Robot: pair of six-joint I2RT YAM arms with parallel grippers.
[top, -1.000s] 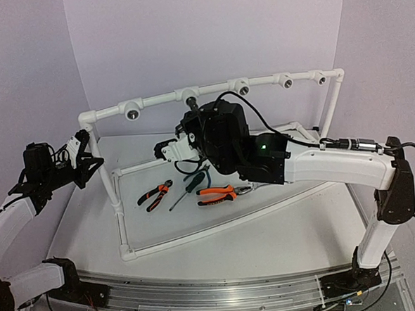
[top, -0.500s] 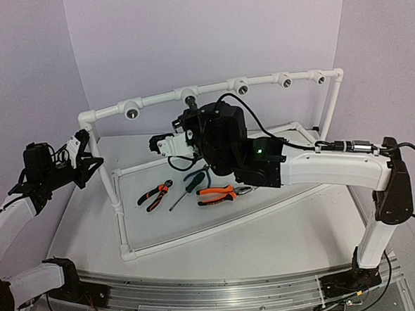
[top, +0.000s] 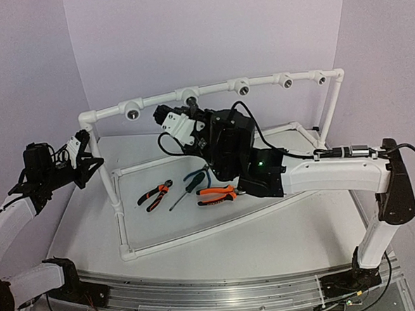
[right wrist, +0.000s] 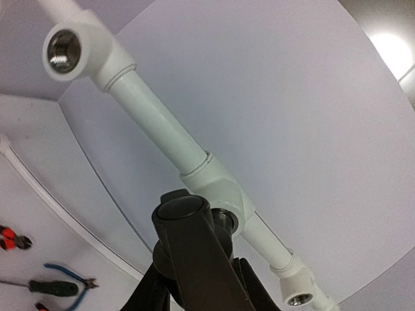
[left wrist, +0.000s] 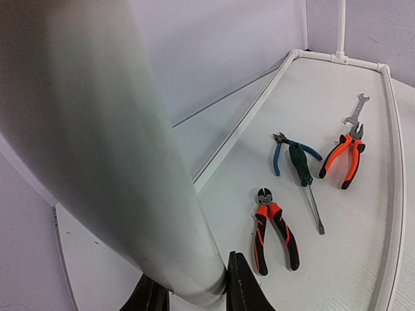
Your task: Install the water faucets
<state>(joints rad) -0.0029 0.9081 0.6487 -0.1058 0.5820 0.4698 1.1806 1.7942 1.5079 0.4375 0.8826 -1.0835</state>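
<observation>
Right fingers [right wrist: 148, 290] gripped the small black bent-lever tap [right wrist: 185, 223] at the white plastic pipe's twelve-o'clock socket fitting [right wrist: 217, 184]; left fingers [left wrist: 243, 291] clasped its nine-o'clock upright post [left wrist: 117, 162].

A blurred white pipe [left wrist: 130, 162] fills the left, pinched at the bottom between two dark fingers [left wrist: 243, 293]. On the tabletop [left wrist: 363, 259], inside a white pipe frame [left wrist: 396, 162], lie orange-black cutters [left wrist: 273, 228], a green screwdriver [left wrist: 303, 170], blue-handled pliers [left wrist: 277, 159], orange pliers [left wrist: 343, 155] and a wrench [left wrist: 354, 109]

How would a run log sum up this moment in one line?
left fingers: clamped on white pipe post | right fingers: holding black faucet, its end at a socket fitting on the top pipe
</observation>
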